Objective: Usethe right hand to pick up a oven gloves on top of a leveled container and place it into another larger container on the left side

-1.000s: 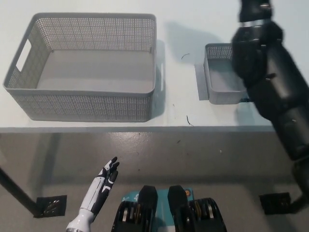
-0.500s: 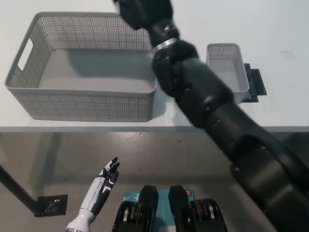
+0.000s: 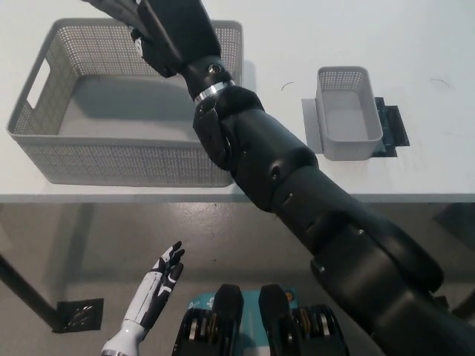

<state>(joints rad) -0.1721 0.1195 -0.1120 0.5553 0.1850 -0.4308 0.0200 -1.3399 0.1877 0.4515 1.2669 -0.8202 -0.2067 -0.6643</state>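
White table [image 3: 274, 182], right hand [image 3: 167, 33] stretched over large basket [image 3: 44, 144], gripping oven glove [image 3: 111, 9]

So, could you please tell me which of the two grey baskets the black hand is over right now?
The large basket at left; the right hand hangs above its far side, well apart from the small basket.

a white table [image 3: 430, 44] carries a large grey basket [image 3: 44, 141] and, well apart, a small grey basket [image 3: 345, 111].
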